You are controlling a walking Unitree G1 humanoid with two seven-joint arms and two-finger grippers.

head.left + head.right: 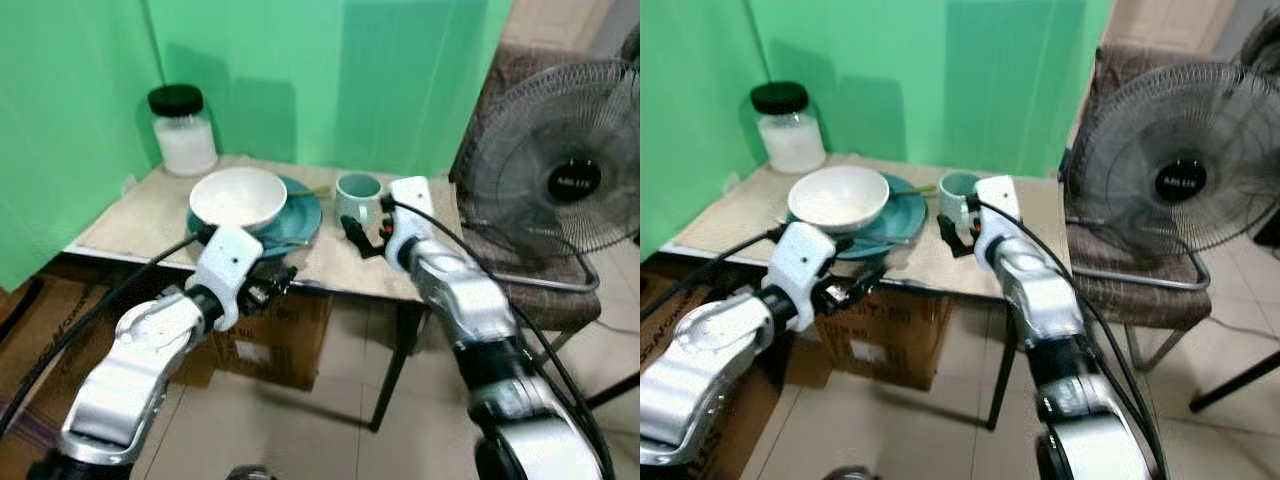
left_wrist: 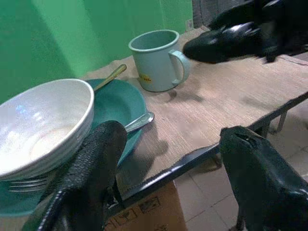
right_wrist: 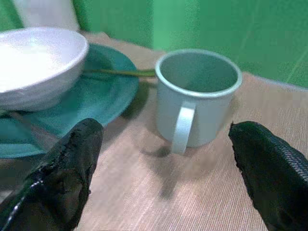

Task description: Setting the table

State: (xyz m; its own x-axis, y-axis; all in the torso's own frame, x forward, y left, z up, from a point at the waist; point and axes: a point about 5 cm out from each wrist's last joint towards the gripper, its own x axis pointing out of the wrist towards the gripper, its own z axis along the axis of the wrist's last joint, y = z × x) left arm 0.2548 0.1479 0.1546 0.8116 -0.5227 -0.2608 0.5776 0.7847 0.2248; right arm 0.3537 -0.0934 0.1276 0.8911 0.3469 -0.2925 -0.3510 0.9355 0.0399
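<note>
On the bench: teal plate carrying white bowl, stacked as a setting; mug just beside plate. Right claw, fingers apart, faces mug, likely to grasp; left claw, apart, near plate.

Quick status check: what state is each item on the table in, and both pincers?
Jar: upright, black lid on.
White bowl: upright on the teal plate, looks empty.
Mug: upright, empty, handle toward the right pincer.
Left pincer: open, at the table edge.
Right pincer: open, facing the mug.
</note>
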